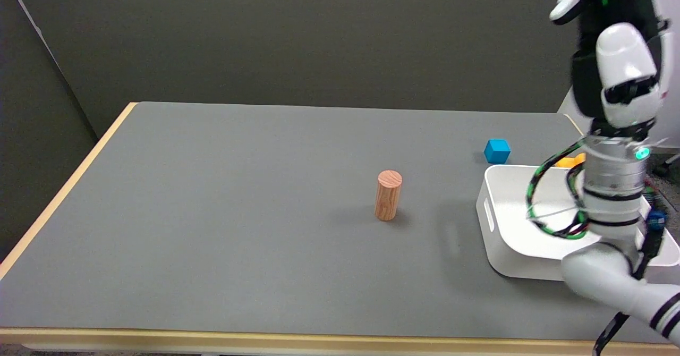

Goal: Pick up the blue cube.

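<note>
Robotics lab, grey-topped test table [239, 196] with wooden edge, plain dark backdrop panels [319, 37], white robot arm [611, 207]

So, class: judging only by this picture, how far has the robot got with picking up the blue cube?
Nothing is done yet: the blue cube sits on the table beyond the white bin. The right hand is raised high, holding nothing. Reaching, grasping and lifting remain.
</note>
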